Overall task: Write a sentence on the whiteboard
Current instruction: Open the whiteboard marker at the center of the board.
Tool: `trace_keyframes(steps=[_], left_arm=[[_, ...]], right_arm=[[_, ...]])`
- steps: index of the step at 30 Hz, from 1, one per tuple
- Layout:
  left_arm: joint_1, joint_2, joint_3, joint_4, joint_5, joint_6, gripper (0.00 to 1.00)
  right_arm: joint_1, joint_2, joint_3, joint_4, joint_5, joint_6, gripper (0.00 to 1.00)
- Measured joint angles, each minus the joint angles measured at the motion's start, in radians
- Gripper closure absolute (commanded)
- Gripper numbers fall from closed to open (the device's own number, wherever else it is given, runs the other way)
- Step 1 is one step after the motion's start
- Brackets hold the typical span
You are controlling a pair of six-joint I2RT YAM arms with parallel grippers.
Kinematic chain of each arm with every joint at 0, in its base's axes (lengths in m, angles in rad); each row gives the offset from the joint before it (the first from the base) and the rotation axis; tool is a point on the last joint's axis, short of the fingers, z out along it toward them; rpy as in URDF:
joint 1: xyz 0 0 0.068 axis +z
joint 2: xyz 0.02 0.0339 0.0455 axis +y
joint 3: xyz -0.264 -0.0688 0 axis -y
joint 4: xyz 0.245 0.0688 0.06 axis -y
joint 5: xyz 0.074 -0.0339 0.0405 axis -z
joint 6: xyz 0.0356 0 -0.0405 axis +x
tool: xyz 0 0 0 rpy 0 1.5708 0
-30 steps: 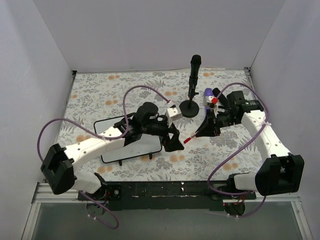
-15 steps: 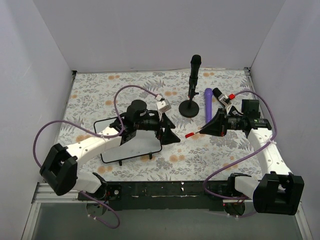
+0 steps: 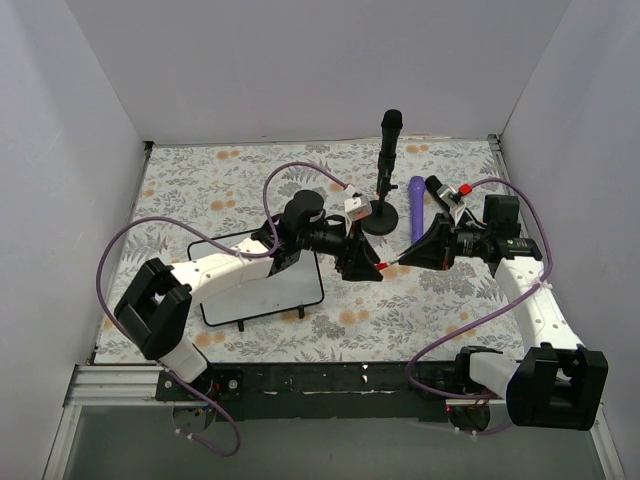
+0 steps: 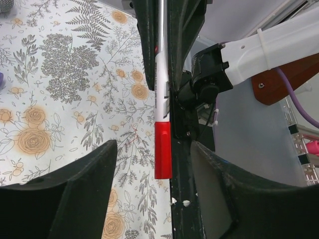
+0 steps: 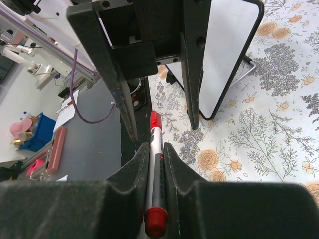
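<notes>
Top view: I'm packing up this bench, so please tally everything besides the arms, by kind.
Whiteboard: 1
Markers: 1 (red-capped marker)
Cylinders: 2 (purple cylinder, black cylinder)
Black round-based stand: 1
Total: 5

**Covered whiteboard, cropped marker, blurred fingers**

From above, the middle of the whiteboard (image 3: 270,292) is covered by the left arm (image 3: 225,268), so whether anything is written there cannot be told. The marker (image 3: 384,265) is held by the right pincer. At the left wrist, the marker's far length is cut by the top edge, and the fingers (image 4: 84,194) of the left pincer (image 4: 153,147) are blurred and cropped below. At the right wrist, the whiteboard's upper part is cropped and the right pincer (image 5: 155,149) is blurred.
</notes>
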Motion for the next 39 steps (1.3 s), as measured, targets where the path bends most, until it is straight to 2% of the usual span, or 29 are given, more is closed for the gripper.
trace_keyframes(steps=[3,4,5,8,9,11,12,14,16,18,21,25,26,27,29,30,32,33,36,39], left_arm=[[0.000,0.022,0.007,0.006,0.006,-0.006,0.52],[0.000,0.027,0.007,0.006,0.009,-0.009,0.59],[0.000,0.032,0.007,0.005,0.013,-0.012,0.72],[0.000,0.047,0.012,0.008,0.030,-0.018,0.86],[0.000,0.050,0.014,0.009,0.034,-0.021,0.93],[-0.003,0.053,0.014,0.013,0.040,-0.024,0.94],[-0.004,0.055,0.014,0.014,0.044,-0.022,0.89],[-0.004,0.058,0.014,0.019,0.049,-0.026,0.69],[-0.004,0.058,0.014,0.026,0.049,-0.030,0.59],[-0.004,0.058,0.014,0.043,0.048,-0.035,0.58],[-0.004,0.058,0.012,0.066,0.047,-0.047,0.60],[-0.004,0.058,0.012,0.090,0.050,-0.066,0.78],[-0.004,0.058,0.012,0.094,0.052,-0.069,0.96],[-0.004,0.058,0.012,0.098,0.055,-0.072,1.00],[-0.003,0.058,0.012,0.100,0.061,-0.077,1.00],[-0.003,0.059,0.012,0.100,0.061,-0.079,1.00],[-0.003,0.059,0.012,0.094,0.063,-0.074,1.00],[-0.003,0.059,0.012,0.086,0.062,-0.060,1.00],[-0.003,0.059,0.021,0.002,0.063,0.008,1.00],[-0.003,0.059,0.043,-0.127,0.058,0.089,1.00]], right_arm=[[0.000,0.000,0.000,0.006,-0.005,0.002,0.99],[0.000,0.000,0.000,0.009,-0.006,0.002,0.99],[0.000,0.000,0.000,0.012,-0.006,0.003,0.99],[0.000,0.000,-0.003,0.020,0.005,0.002,0.99],[0.000,0.000,-0.006,0.024,0.010,0.001,0.99],[-0.005,0.000,-0.013,0.025,0.011,0.002,0.99],[-0.005,0.000,-0.014,0.024,0.012,0.001,0.99],[-0.005,0.000,-0.015,0.024,0.016,-0.003,0.99],[-0.004,-0.001,-0.016,0.021,0.016,-0.007,0.99],[-0.002,-0.003,-0.018,0.018,0.016,-0.009,0.99],[0.003,-0.003,-0.018,0.017,0.016,-0.011,0.99],[0.005,-0.003,-0.018,0.015,0.016,-0.014,0.99],[0.007,-0.003,-0.018,0.014,0.016,-0.016,0.99],[0.008,-0.003,-0.018,0.014,0.016,-0.017,0.99],[0.008,-0.003,-0.018,0.008,0.015,-0.023,0.99],[0.009,-0.003,-0.018,0.008,0.016,-0.029,0.91],[0.010,-0.003,-0.018,0.002,0.017,-0.037,0.63],[0.010,-0.003,-0.016,-0.013,0.021,-0.047,0.45],[0.014,0.011,0.017,-0.127,0.062,-0.150,0.31],[0.030,0.074,0.129,-0.281,0.112,-0.315,0.27]])
